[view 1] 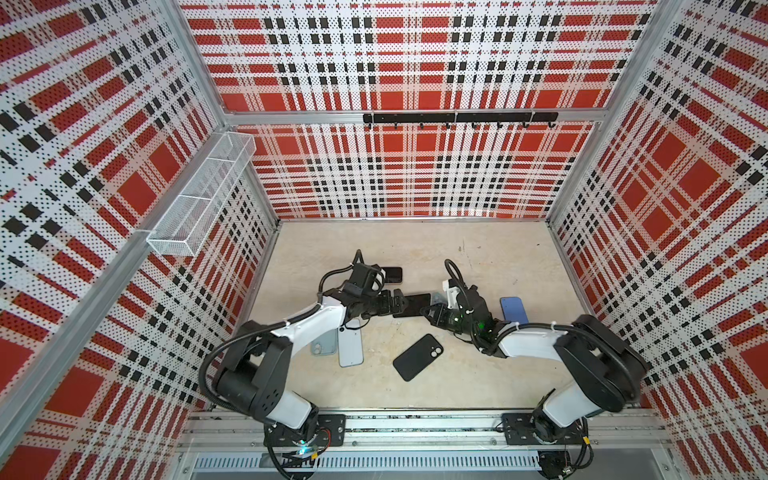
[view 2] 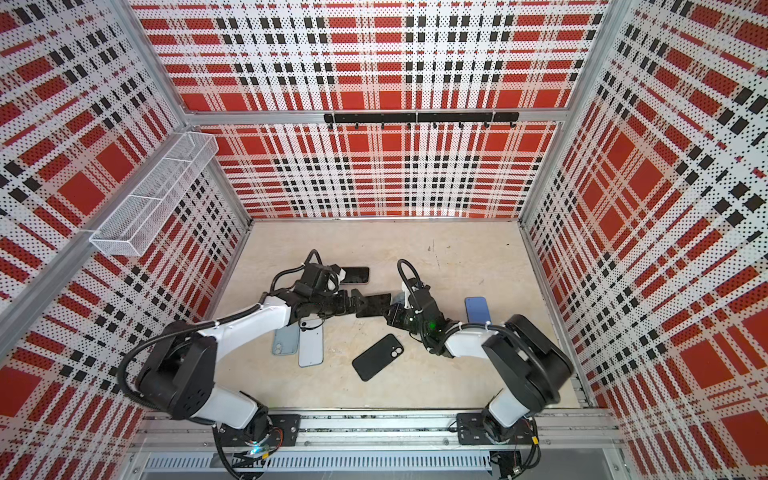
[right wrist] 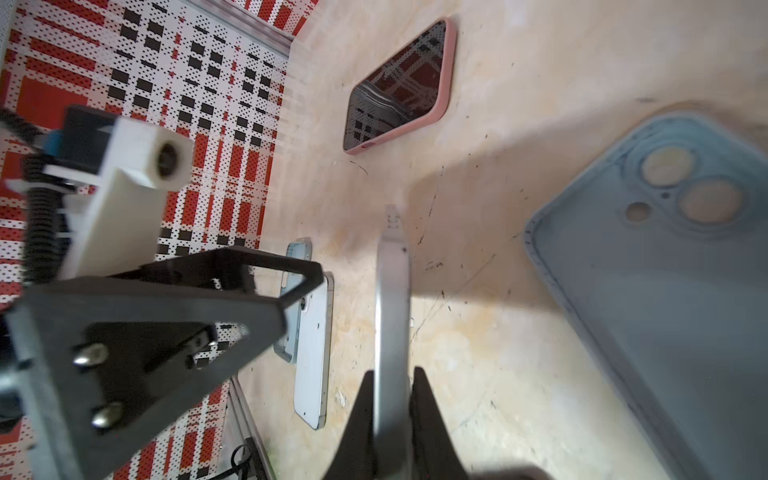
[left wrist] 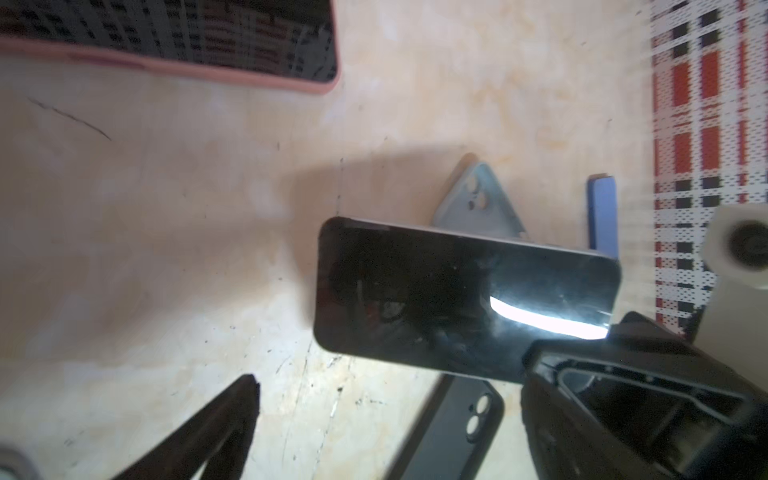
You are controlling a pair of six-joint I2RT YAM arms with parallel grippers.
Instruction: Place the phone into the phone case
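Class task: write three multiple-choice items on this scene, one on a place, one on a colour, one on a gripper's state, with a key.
1. Where is the black case?
A hung on the back wall.
B flat on the table, nearer the arm bases than the dark phone.
C inside a drawer.

2. What colour is the rim of the cased phone lying screen up?
A green.
B yellow.
C pink.

3. How do the fingers of the right gripper stand?
A shut on the dark phone's edge.
B wide open.
C shut on a case.

Key: B, both top views show it flat, nearer the bases; C, both wrist views show a pink rim; A, the right wrist view shows the fingers pinching the phone.
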